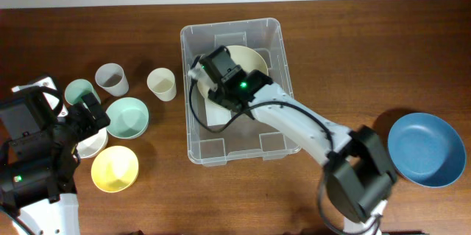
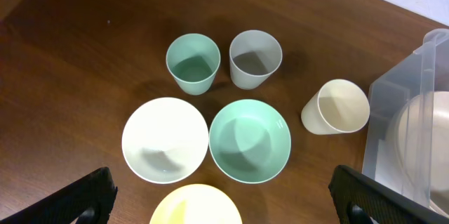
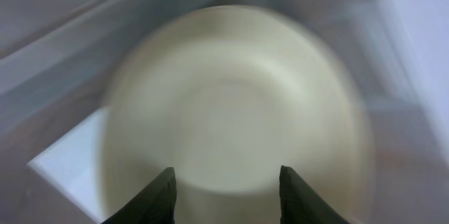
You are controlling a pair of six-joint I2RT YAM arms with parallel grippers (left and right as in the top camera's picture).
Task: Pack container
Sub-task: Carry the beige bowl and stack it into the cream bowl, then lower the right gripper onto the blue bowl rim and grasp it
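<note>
The clear container (image 1: 235, 24) stands at the table's middle. A cream bowl (image 1: 250, 60) lies inside it at the far end. My right gripper (image 1: 213, 69) is over the container, above the bowl. In the right wrist view, which is blurred, the fingers (image 3: 226, 182) are apart over the cream bowl (image 3: 231, 90) and hold nothing. My left gripper (image 1: 88, 116) is open and empty above the bowls left of the container. In the left wrist view its fingers (image 2: 221, 185) straddle the yellow bowl (image 2: 196, 208).
Left of the container stand a mint cup (image 2: 193, 62), a grey cup (image 2: 255, 57), a cream cup (image 2: 336, 107), a white bowl (image 2: 165, 140) and a mint bowl (image 2: 250, 140). A blue bowl (image 1: 427, 149) sits at the right edge. The container's white label (image 3: 63, 161) shows beneath the cream bowl.
</note>
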